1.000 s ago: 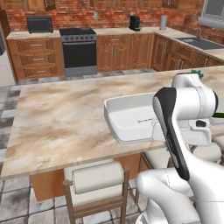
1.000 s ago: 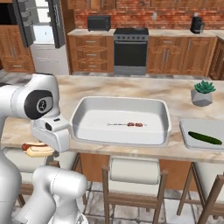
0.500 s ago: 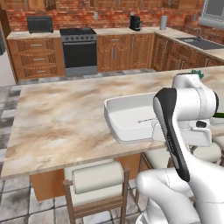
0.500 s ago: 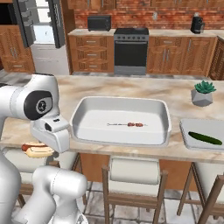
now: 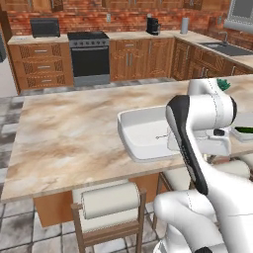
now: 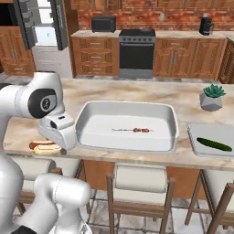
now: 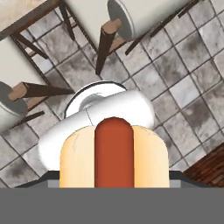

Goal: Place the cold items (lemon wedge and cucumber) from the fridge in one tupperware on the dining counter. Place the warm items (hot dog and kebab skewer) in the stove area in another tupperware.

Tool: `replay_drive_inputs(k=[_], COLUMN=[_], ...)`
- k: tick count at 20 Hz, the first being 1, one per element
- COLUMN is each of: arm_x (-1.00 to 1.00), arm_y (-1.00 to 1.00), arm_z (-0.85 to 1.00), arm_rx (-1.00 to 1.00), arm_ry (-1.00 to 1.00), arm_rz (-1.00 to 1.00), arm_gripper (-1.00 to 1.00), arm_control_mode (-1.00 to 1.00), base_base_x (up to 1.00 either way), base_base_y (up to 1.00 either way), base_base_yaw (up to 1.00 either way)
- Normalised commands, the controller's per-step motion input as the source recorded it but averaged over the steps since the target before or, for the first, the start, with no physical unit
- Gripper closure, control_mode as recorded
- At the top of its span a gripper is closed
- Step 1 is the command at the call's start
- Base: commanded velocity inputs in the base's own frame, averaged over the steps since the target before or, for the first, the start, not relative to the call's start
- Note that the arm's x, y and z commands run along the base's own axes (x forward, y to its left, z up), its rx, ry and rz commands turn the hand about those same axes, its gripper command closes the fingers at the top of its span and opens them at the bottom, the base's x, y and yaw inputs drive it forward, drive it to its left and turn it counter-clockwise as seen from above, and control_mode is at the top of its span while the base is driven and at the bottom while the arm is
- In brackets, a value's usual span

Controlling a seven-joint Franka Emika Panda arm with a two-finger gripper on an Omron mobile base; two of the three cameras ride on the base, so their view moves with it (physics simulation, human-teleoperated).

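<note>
My gripper (image 6: pixel 51 145) hangs just past the near left edge of the dining counter (image 6: pixel 137 89), shut on the hot dog (image 6: pixel 41 147). In the hand view the hot dog (image 7: pixel 113 153), a red-brown sausage in a pale bun, sits close up over floor tiles and covers the fingers. A wide white tupperware (image 6: pixel 125 104) stands mid-counter with the kebab skewer (image 6: pixel 135 130) lying in it. At the right, a second flat tupperware (image 6: pixel 196 137) holds the dark green cucumber (image 6: pixel 215 144). The lemon wedge is out of view. The fridge (image 6: pixel 43 27) stands at the back left.
Wooden stools (image 6: pixel 139 180) line the near side of the counter, below the gripper too (image 7: pixel 116 19). A potted plant (image 6: pixel 211 97) stands on the counter at the right. The black stove (image 6: pixel 136 52) sits between wooden cabinets along the back wall.
</note>
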Motion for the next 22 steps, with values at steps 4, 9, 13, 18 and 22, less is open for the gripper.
replay_drive_inputs(k=[4,9,13,18,22], arm_x=[1.00,1.00,1.00,1.00,1.00], arm_y=[0.00,-0.11,-0.04,-0.19,-0.23], arm_z=[0.41,0.33,-0.01,-0.46,-0.60], arm_rx=[-0.02,0.01,0.03,0.00,0.00], arm_ry=[-0.06,-0.07,-0.19,-0.25,-0.09], arm_rz=[-0.16,-0.27,-0.22,-0.01,0.00], arm_gripper=[1.00,1.00,1.00,1.00,1.00], arm_control_mode=[-1.00,-1.00,-1.00,-1.00,-1.00], base_base_x=[0.00,0.00,0.00,0.00,0.00], base_base_y=[0.00,0.00,0.00,0.00,0.00], base_base_yaw=[0.00,0.00,0.00,0.00,0.00])
